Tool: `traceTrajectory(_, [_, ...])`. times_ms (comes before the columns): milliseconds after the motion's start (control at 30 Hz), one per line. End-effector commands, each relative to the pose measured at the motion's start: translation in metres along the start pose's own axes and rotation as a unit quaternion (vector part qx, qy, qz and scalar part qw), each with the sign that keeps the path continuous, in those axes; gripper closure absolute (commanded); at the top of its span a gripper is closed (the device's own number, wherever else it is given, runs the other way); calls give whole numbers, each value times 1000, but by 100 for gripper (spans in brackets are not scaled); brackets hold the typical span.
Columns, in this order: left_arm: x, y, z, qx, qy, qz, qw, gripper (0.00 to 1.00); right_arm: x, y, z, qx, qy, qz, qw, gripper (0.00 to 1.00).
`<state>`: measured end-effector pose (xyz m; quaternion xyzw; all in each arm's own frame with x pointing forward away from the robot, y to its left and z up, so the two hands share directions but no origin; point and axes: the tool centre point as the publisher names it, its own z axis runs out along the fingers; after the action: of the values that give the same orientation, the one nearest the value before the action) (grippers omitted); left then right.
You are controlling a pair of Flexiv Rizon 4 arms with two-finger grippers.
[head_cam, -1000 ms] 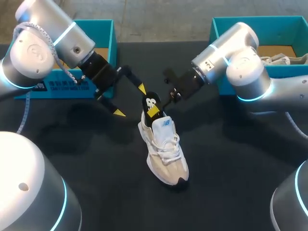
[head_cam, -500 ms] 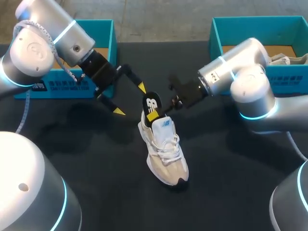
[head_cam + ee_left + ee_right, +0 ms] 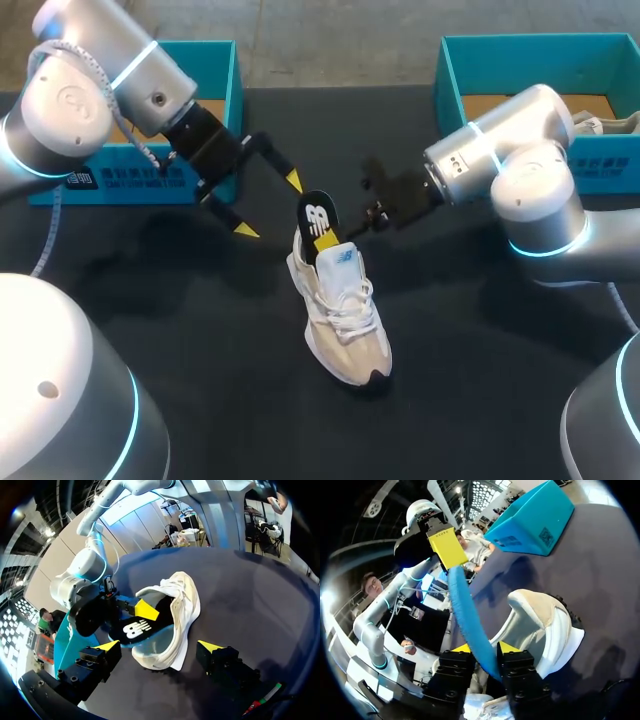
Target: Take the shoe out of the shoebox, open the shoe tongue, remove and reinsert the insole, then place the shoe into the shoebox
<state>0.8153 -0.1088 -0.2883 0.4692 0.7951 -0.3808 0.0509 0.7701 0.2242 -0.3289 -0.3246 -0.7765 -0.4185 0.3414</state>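
A white sneaker (image 3: pixel 342 312) stands on the dark table, toe toward the near edge. Its insole (image 3: pixel 316 216), black on top with a white logo, sticks up out of the heel opening. My right gripper (image 3: pixel 328 240) is shut on the insole's edge just above the shoe's collar. In the right wrist view the insole's blue underside (image 3: pixel 469 620) runs up between my right gripper's (image 3: pixel 485 648) yellow tips, with the sneaker (image 3: pixel 540 625) beside it. My left gripper (image 3: pixel 270 206) hangs open just behind the heel, empty. From its own wrist view my left gripper (image 3: pixel 159 647) faces the sneaker (image 3: pixel 177 612) and insole (image 3: pixel 136 630).
A teal shoebox (image 3: pixel 218 62) stands at the back left, partly behind my left arm. A second teal shoebox (image 3: pixel 520 52) at the back right holds another pale shoe (image 3: pixel 598 125). The dark table (image 3: pixel 200 360) spreads around the sneaker.
My right arm has swung its elbow to the right and lower while its gripper stays on the insole. The insole and sneaker have barely shifted. My left arm has not moved.
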Motion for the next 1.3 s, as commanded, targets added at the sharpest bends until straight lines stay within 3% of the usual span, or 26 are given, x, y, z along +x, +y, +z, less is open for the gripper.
traceTrajectory(33, [1, 2, 1, 1, -1, 0, 1000, 0, -1, 0, -2, 9, 2, 2, 1000, 100])
traceTrajectory(533, [4, 4, 1, 4, -7, -6, 1000, 0, -13, 0, 0, 110, 40, 43, 992, 100])
traceTrajectory(1100, [1, 3, 3, 5, -3, -1, 1000, 0, -4, -30, 14, 102, 47, 63, 992, 100])
traceTrajectory(1300, [0, 2, 5, 5, -2, -1, 1000, 0, -3, -32, 15, 103, 45, 67, 991, 98])
